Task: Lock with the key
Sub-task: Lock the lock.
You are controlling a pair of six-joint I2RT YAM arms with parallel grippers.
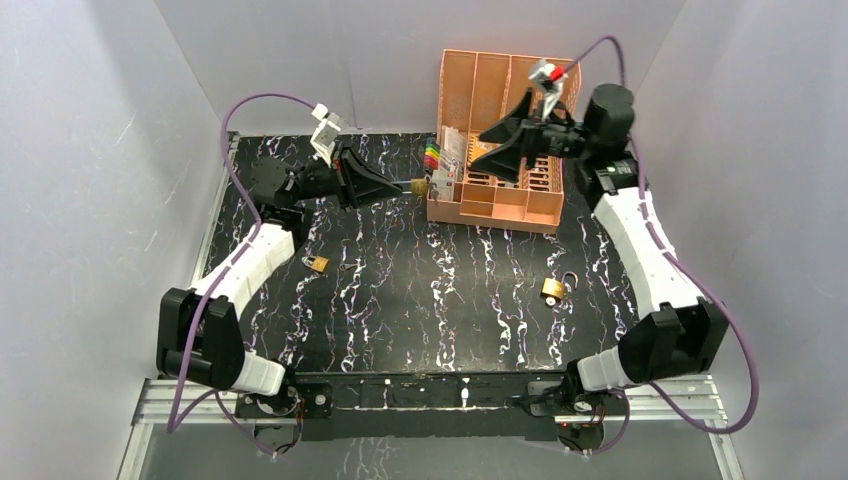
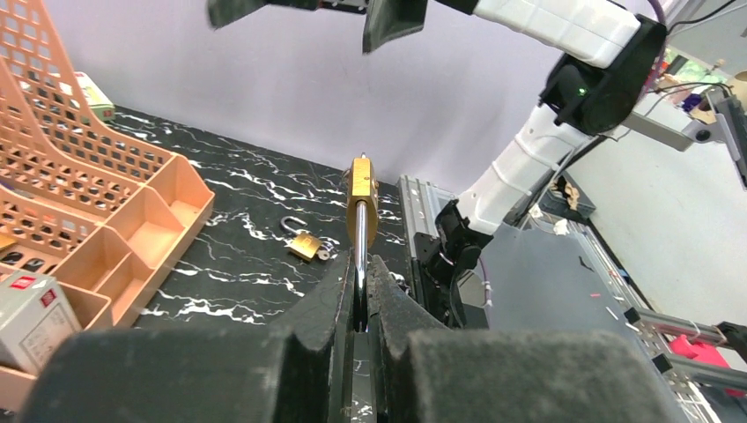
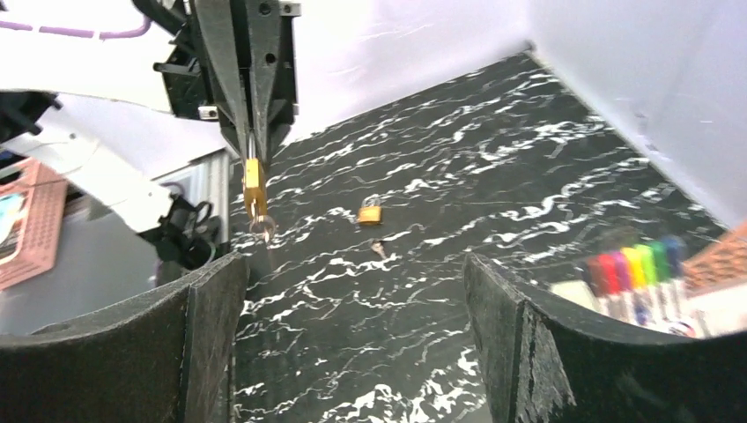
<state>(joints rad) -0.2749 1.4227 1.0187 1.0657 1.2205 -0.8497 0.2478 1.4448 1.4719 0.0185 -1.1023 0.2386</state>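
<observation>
By the far edge of the worktop (image 1: 420, 300) the left gripper (image 1: 406, 186) is clamped on the shackle of a brass padlock (image 2: 361, 189), whose body and what looks like a key (image 3: 262, 226) point straight at the right gripper (image 1: 495, 140), its jaws gaping wide and empty above the orange organiser (image 1: 490, 75).

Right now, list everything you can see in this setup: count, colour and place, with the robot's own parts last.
Padlocks: three, brass; held padlock gripped by its shackle, left padlock and right padlock, shackle open, lying on the table.
Key: one loose, silvery, beside the left padlock.
Organizer: one, orange, far edge of the table.
Markers: several, mixed colours, at the organizer's left end.
Left gripper: one, black, shut on the held padlock.
Right gripper: one, black, open, raised near the organizer.
</observation>
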